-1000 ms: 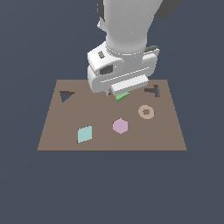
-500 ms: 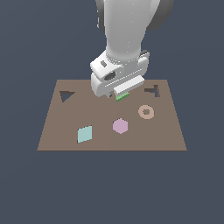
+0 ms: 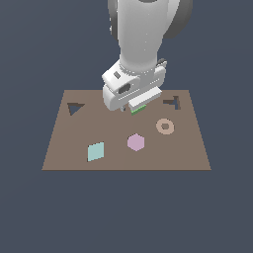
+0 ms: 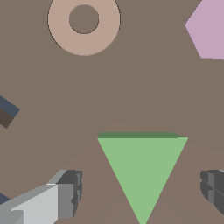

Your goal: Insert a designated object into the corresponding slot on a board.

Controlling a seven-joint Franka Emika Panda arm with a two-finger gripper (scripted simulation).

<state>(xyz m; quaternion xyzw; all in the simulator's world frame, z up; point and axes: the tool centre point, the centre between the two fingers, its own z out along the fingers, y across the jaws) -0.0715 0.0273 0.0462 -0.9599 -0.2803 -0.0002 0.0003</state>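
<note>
The green triangle [image 4: 142, 170] lies flat on the brown board [image 3: 64, 148], and in the exterior view only a sliver of the triangle [image 3: 139, 109] shows under the hand. My gripper [image 4: 140, 192] is open and straddles it, one grey finger [image 4: 65, 197] on each side with a gap to the piece. The gripper [image 3: 134, 106] hangs low over the board's far middle. The dark triangular slot [image 3: 75, 108] sits at the board's far corner on the exterior view's left, well apart from the gripper.
A dark T-shaped cut-out [image 3: 173, 102] is at the far corner on the exterior view's right. A tan ring [image 3: 165, 126], a lilac hexagon [image 3: 135, 142] and a pale teal diamond [image 3: 96, 151] lie on the board nearer the camera.
The hand has turned at the wrist and come down a little over the green triangle. The triangle has not moved.
</note>
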